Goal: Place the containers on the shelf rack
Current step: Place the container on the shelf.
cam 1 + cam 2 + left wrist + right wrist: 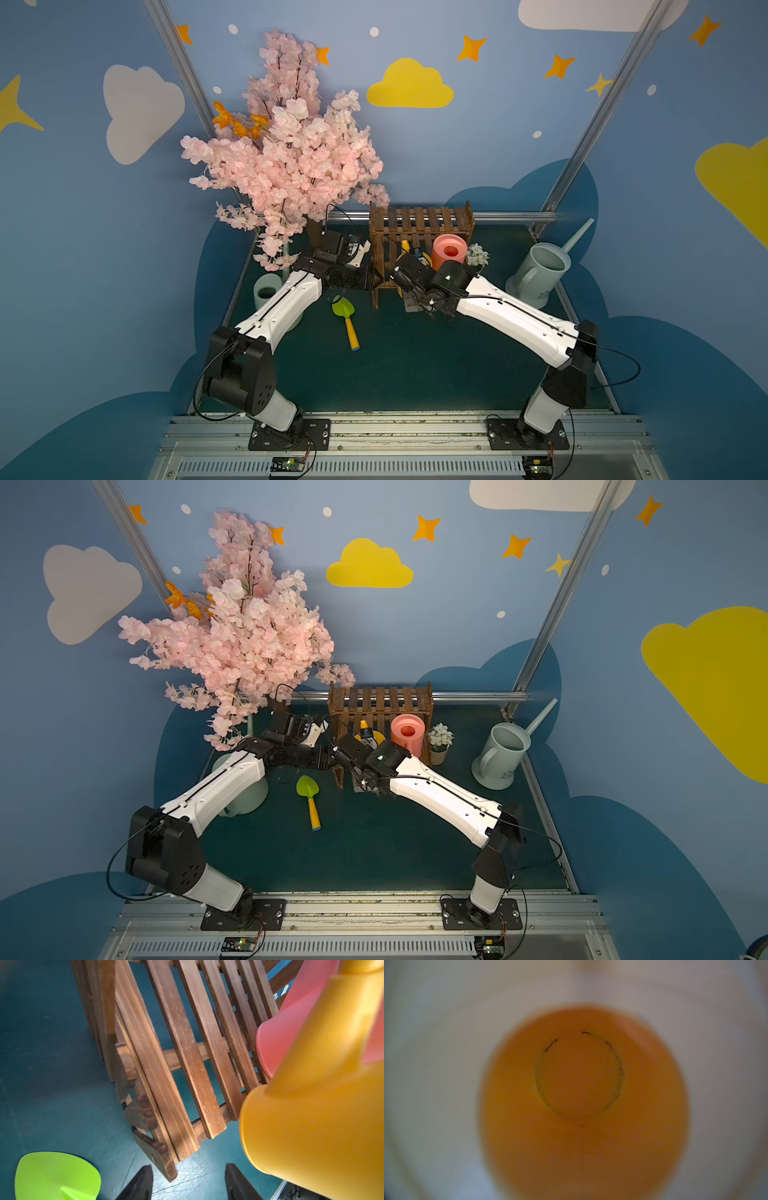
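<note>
The yellow can (311, 1115), light, stiff, smooth plastic, hung over the rack's (187, 1053) near step, just left of the pink can (276, 1047). Its rim or handle suited pinching. The right gripper (368, 738) was closed, apparently on the rim. The left gripper (190, 1185) stood partly open, empty, by the rough brown slats.

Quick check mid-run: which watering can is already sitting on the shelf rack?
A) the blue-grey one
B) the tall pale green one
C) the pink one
C: the pink watering can stands on the lower slats of the shelf rack. The pale green watering can and the blue-grey watering can stand on the table. The yellow watering can is tilted at the rack's front edge.
</note>
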Available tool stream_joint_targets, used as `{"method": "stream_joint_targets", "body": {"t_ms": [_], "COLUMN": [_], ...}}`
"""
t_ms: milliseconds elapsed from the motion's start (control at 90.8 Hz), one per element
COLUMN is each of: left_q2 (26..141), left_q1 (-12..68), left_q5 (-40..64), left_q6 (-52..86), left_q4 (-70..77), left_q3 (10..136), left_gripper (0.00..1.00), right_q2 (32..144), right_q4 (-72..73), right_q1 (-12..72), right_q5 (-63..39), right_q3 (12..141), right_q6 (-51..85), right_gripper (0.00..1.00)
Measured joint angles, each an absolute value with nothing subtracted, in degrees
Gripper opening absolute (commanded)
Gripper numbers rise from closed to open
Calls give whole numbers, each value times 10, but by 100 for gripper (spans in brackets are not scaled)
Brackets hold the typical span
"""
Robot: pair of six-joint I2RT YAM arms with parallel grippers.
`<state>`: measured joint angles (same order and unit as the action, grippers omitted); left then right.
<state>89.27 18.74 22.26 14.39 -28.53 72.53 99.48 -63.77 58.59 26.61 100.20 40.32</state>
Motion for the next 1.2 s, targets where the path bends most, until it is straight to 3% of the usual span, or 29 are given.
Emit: {"method": "stream_joint_targets", "body": {"t_ms": [1200], "left_q2": [898], "left_q1": [196], "left_q5": [218], "left_q6": [144], "left_q4": [-282], "left_q3": [725], "left_gripper": [56], "right_q2": [1063], "right_q4": [-639], "right_q1": [538], "right_q5": [211], "right_q3": [1082], "right_q6": [425], "right_gripper": [0]}}
